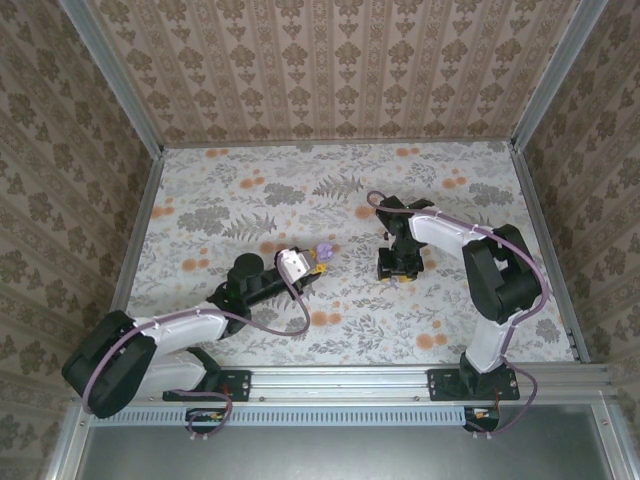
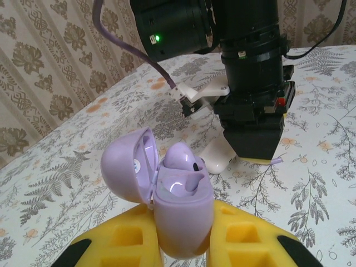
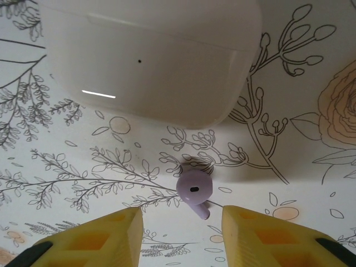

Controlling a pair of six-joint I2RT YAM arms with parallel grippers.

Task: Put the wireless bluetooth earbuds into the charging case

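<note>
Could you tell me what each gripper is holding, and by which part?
Left gripper: the open purple charging case, clamped by its lower body. Right gripper: nothing; its jaws stand open at the loose earbud.

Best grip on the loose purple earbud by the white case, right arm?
Probably take the earbud by its rounded head, from straight above, jaws closing across it sideways. Its thin stem lies flat, and the white case blocks only the far side.

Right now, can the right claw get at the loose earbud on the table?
Probably yes: the earbud lies just ahead of the open right claw, nothing between; the white case sits beyond it, apart.
</note>
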